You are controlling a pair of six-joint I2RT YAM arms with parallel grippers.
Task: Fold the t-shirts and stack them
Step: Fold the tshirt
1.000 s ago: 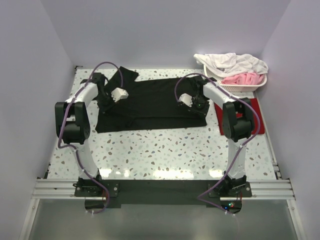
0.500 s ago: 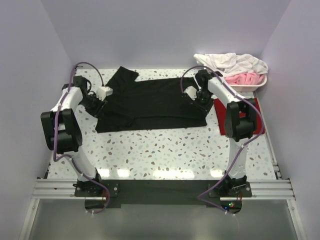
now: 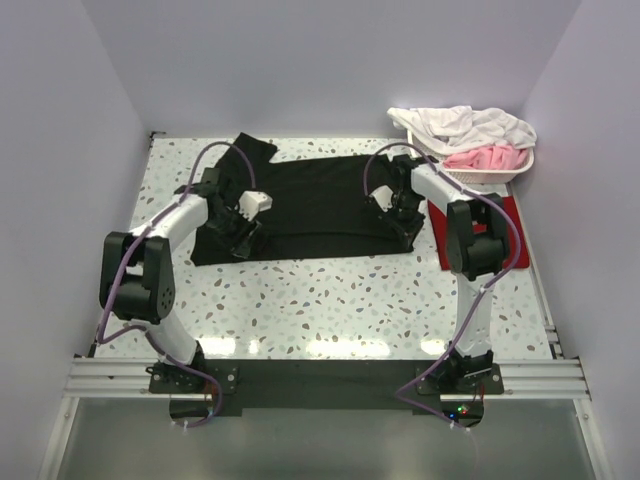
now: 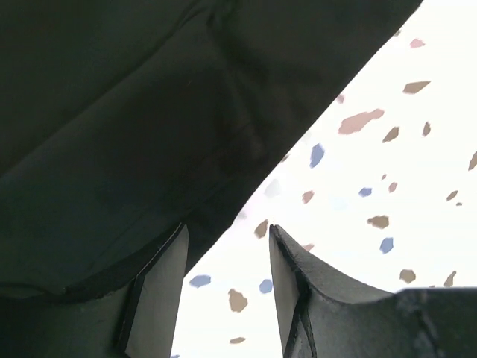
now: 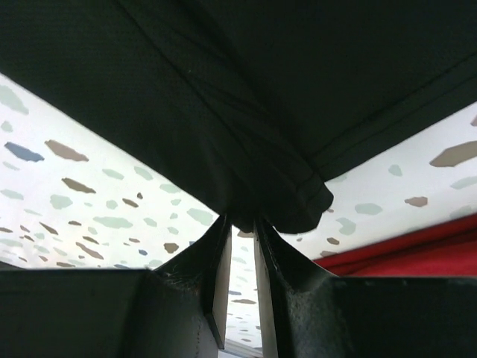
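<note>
A black t-shirt [image 3: 310, 200] lies spread flat across the back of the speckled table. My left gripper [image 3: 240, 232] hovers at its lower left edge. In the left wrist view the left gripper [image 4: 227, 235] is open, with the shirt's edge and bare table between the fingers and the black t-shirt [image 4: 112, 112] beside the left finger. My right gripper [image 3: 398, 212] is at the shirt's right side. In the right wrist view the right gripper [image 5: 240, 224] is shut on a bunched fold of the black t-shirt [image 5: 261, 89]. A dark red t-shirt [image 3: 510, 215] lies under the right arm, and the same red t-shirt [image 5: 417, 250] shows below the fold.
A white basket [image 3: 500, 176] stands at the back right corner, holding white cloth [image 3: 460, 125] and pink cloth [image 3: 485, 157]. Lilac walls close in the table on the left, back and right.
My left gripper has opened and let go of the shirt, swinging out left and then back in to the lower left edge. The right gripper stays pinched on the shirt's right side.
</note>
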